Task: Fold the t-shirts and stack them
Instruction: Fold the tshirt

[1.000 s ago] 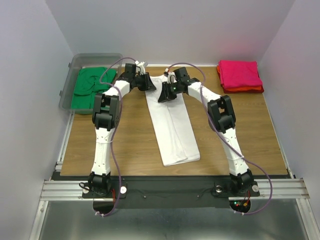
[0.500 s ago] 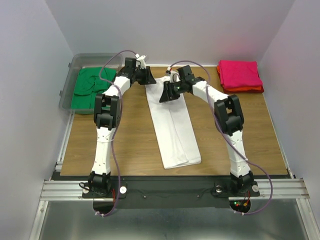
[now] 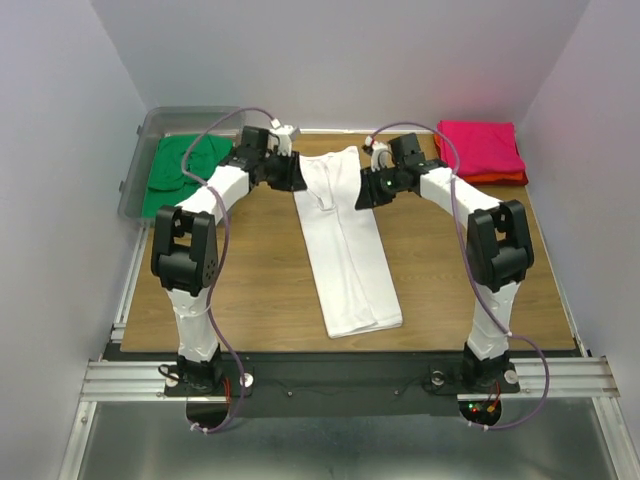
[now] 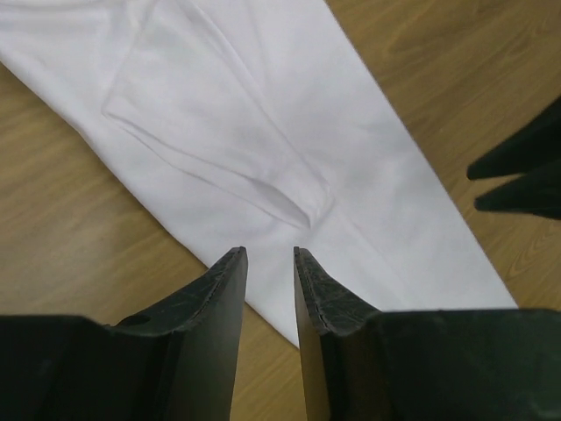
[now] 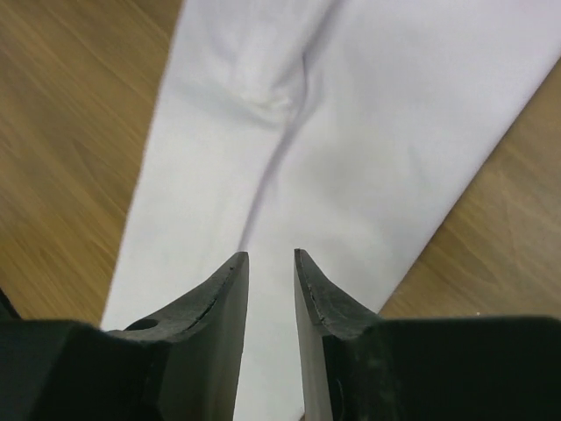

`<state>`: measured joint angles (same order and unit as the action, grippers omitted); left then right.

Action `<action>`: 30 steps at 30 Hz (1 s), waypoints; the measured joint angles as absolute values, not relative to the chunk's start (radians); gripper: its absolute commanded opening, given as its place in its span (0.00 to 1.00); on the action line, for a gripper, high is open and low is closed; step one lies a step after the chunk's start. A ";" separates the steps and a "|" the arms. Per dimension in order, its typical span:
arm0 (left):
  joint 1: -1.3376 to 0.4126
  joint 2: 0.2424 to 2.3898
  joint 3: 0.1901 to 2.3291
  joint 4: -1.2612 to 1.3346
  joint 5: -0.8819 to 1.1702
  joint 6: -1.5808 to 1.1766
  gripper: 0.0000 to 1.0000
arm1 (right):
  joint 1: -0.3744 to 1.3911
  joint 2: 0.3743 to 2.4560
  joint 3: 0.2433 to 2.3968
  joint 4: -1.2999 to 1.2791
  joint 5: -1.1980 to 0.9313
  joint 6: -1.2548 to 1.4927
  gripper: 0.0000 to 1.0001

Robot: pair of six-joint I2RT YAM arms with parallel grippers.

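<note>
1. Wood-grain table (image 3: pixel 250 290) fills a white-walled booth, with both arms reaching from its near edge toward the far side.
2. The white t-shirt (image 3: pixel 345 240) lies at the table's middle, folded into a long narrow strip. It runs from the far edge toward the near edge and slants slightly to the right.
3. The left gripper (image 3: pixel 284 174) hangs at the strip's far left edge. Its wrist view shows the jaws slightly parted with nothing between them. The cloth, with a sleeve folded inward, spreads just ahead of and under the fingertips.
4. The right gripper (image 3: pixel 368 192) hangs at the strip's far right edge, opposite the left one. Its jaws also stand slightly apart and empty, and white cloth shows through the gap and beyond it, with bare wood on both sides.
5. Whether either claw's tips touch the cloth cannot be told.
6. A green t-shirt (image 3: pixel 175 175) lies in the clear grey bin (image 3: pixel 138 135) at the far left.
7. A folded magenta t-shirt (image 3: pixel 478 145) sits on a red-orange t-shirt (image 3: pixel 495 181) at the far right corner, well apart from both grippers.
</note>
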<state>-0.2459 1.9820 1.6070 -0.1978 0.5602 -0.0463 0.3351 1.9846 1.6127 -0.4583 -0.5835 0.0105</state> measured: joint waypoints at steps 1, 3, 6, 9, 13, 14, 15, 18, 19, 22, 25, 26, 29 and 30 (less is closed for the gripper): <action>-0.260 1.970 1.569 -0.201 0.549 -0.033 0.39 | 0.335 1.993 1.597 -0.461 -0.576 0.003 0.32; -0.287 1.967 1.513 -0.210 0.535 -0.015 0.39 | 0.335 2.016 1.560 -0.471 -0.562 -0.012 0.32; -0.330 1.983 1.434 -0.257 0.518 0.005 0.39 | 0.336 2.041 1.521 -0.491 -0.546 -0.031 0.30; -0.356 2.017 1.429 -0.274 0.514 0.016 0.38 | 0.336 2.064 1.520 -0.493 -0.536 -0.043 0.29; -0.355 2.089 1.484 -0.302 0.494 0.026 0.35 | 0.335 2.102 1.521 -0.488 -0.517 -0.049 0.27; -0.351 2.119 1.533 -0.314 0.489 0.029 0.34 | 0.333 2.115 1.522 -0.484 -0.515 -0.045 0.27; -0.348 2.150 1.582 -0.321 0.483 0.033 0.34 | 0.329 2.122 1.524 -0.479 -0.515 -0.044 0.27; -0.338 2.257 1.753 -0.351 0.479 0.043 0.34 | 0.318 2.143 1.540 -0.463 -0.532 -0.019 0.27; -0.334 2.286 1.801 -0.358 0.476 0.047 0.34 | 0.314 2.151 1.551 -0.459 -0.535 -0.012 0.27; -0.323 2.367 1.938 -0.390 0.469 0.054 0.34 | 0.313 2.181 1.591 -0.445 -0.541 0.021 0.27; -0.312 2.408 2.011 -0.401 0.466 0.060 0.34 | 0.308 2.236 1.674 -0.434 -0.537 0.046 0.27; -0.307 2.411 2.016 -0.405 0.463 0.064 0.34 | 0.308 2.246 1.688 -0.432 -0.532 0.049 0.27; -0.301 2.411 2.015 -0.413 0.464 0.073 0.34 | 0.303 2.273 1.739 -0.433 -0.509 0.053 0.27; -0.300 2.409 2.011 -0.411 0.465 0.075 0.35 | 0.300 2.281 1.753 -0.433 -0.503 0.053 0.28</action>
